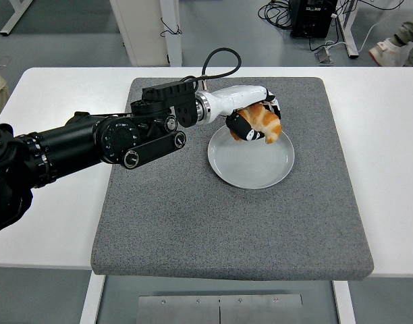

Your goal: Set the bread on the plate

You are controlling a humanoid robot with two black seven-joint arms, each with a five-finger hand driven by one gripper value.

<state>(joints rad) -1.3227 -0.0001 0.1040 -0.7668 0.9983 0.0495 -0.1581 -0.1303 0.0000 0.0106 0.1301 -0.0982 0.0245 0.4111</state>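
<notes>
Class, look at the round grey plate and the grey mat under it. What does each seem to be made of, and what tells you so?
The round grey plate looks like glazed ceramic or hard plastic: its surface is smooth with a soft sheen and a thin even rim. The picture cannot settle which. The grey mat looks like felt or coarse woven fabric: matte, speckled, with a fuzzy texture and thick soft edges.

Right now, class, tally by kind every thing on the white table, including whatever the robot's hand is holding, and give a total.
Mat: 1
Plate: 1
Bread, held in the left hand over the plate's far edge: 1
Total: 3
</notes>
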